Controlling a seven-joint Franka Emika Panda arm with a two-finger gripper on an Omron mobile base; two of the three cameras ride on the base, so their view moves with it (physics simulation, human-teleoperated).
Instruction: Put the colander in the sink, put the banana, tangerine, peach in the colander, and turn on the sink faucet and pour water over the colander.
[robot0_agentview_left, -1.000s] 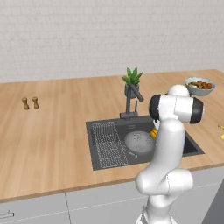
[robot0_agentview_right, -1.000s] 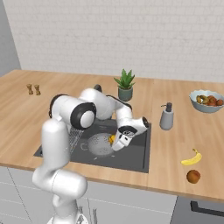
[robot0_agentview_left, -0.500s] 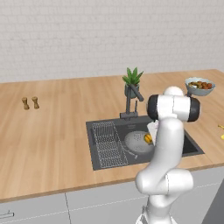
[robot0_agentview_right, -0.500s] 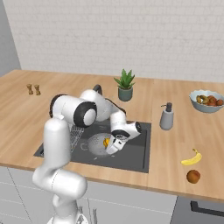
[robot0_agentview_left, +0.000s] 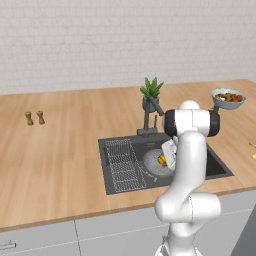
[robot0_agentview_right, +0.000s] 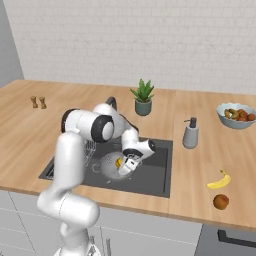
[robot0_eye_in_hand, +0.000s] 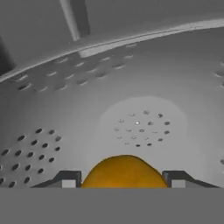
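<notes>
in the colander (robot0_eye_in_hand: 144, 100), the tangerine (robot0_eye_in_hand: 124, 171) between the jaws

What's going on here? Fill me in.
The gripper is down inside the colander, which sits in the sink, with the tangerine between its fingertips. The banana and peach lie on the counter to the right, not yet moved.
</notes>
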